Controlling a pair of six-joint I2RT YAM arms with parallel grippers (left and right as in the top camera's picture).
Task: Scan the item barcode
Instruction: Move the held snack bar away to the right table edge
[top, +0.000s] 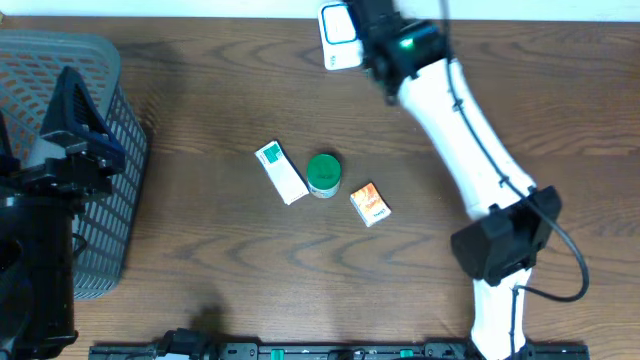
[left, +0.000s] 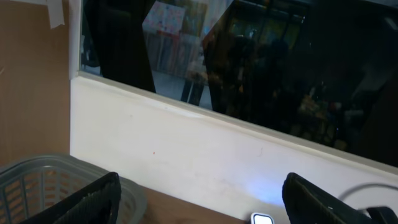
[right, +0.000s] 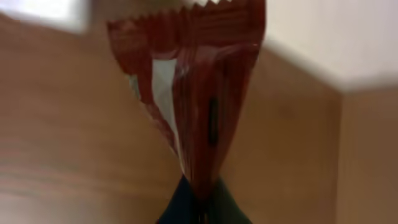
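Red, glossy, crinkled packet (right: 199, 93) pinched at its twisted lower end by the right gripper (right: 200, 208).
Saw-toothed top edge; held at upper centre of the overhead view, beside a rounded white scanner (top: 339, 36), while the left gripper (left: 205, 211) gapes wide over a grey mesh basket (left: 37, 180).

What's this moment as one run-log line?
right gripper: shut on red packet, near scanner | left gripper: open, by basket | idle: green tub, white-green box, orange box
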